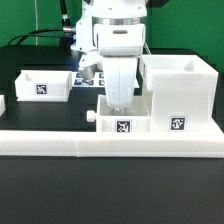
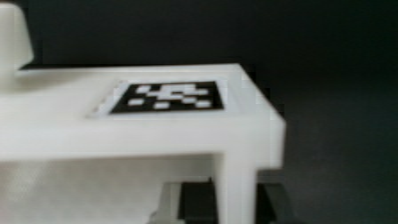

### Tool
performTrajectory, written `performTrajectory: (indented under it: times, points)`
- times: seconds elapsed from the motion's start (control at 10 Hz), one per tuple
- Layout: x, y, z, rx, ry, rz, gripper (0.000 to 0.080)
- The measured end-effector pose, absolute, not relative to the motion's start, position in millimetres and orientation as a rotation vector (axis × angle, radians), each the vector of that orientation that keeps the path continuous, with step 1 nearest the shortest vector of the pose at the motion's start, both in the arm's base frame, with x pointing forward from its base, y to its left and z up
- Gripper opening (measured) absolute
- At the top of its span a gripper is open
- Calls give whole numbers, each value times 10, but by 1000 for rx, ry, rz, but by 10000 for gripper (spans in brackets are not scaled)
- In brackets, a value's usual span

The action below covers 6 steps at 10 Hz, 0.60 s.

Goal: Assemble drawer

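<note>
My gripper [image 1: 118, 104] points straight down into the drawer [image 1: 124, 124]; the wrist view is blurred.

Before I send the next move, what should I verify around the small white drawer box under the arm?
1. Gripper positioned over the small white tagged drawer box: ok.
2. Fingers closed on the box: cannot tell, the tips are hidden.
3. Drawer box upright, tag facing the exterior camera: ok.
4. Tall white tagged housing standing upright on the exterior view's right of the box: ok.
5. Gap between box and housing: none visible.
6. Low white open-topped part on the exterior view's left, apart from the arm: ok.
</note>
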<state>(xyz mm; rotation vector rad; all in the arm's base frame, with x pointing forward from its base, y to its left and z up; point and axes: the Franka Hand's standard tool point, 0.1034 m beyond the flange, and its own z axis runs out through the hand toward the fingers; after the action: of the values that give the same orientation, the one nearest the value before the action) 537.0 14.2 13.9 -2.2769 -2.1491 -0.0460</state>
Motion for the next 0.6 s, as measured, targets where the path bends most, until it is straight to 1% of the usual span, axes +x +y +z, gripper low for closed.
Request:
performTrajectory:
  times: [0.6]
  points:
    - [5367, 148, 138, -2275, -2150, -44, 38]
